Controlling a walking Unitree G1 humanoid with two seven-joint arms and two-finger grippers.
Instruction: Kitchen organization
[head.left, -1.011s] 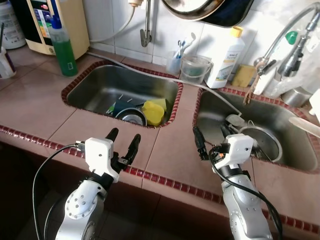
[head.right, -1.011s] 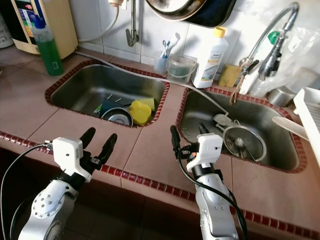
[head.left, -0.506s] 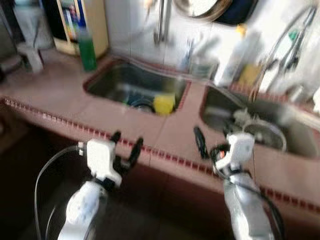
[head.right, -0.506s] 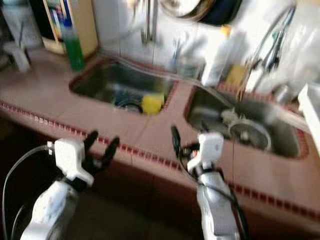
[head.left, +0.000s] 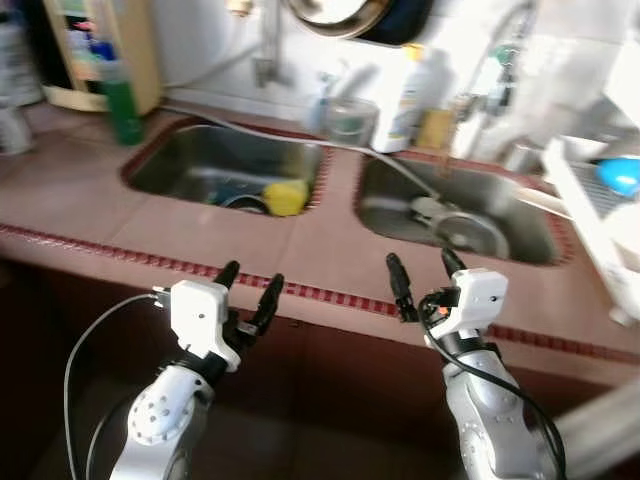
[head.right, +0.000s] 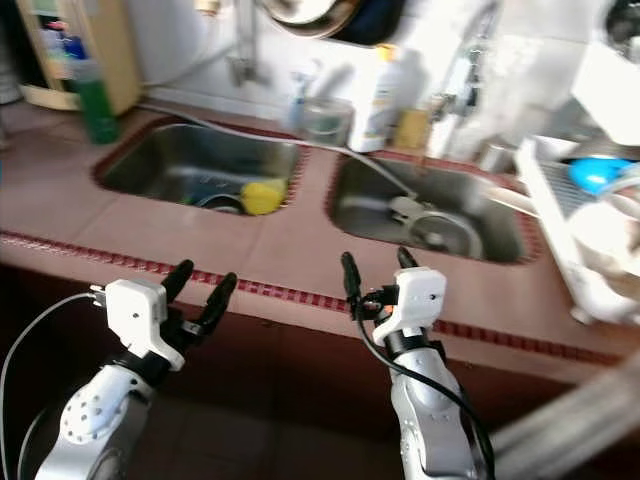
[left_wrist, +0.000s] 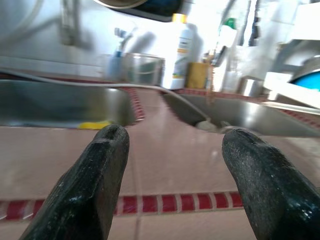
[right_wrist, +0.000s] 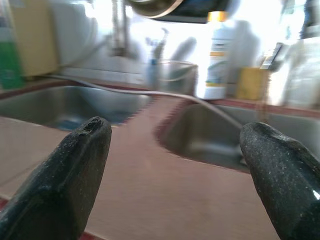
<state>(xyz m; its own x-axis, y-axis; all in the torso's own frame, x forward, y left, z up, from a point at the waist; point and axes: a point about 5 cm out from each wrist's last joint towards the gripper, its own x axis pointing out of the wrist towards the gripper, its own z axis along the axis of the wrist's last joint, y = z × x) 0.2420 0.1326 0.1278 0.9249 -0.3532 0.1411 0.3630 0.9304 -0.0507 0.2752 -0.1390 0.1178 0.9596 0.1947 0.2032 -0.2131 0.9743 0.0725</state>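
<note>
Camera farther back; labels blurred

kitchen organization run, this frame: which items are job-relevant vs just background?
Likely job items:
- yellow bowl in the left sink
- metal strainer in the right sink
- green bottle, white bottle, clear container on the counter
- left gripper and right gripper, both open, empty, at the counter edge

Background:
- hanging pan
- faucet
- dish rack

Two steel sinks: the left sink (head.left: 180, 170) beyond the left tool (head.left: 250, 292), the right sink (head.left: 530, 215) beyond the right tool (head.left: 420, 278). One green bottle (head.left: 123, 100), one white bottle (head.left: 405, 95), one yellow sponge (head.left: 285, 196), one clear tub (head.left: 349, 120).
</note>
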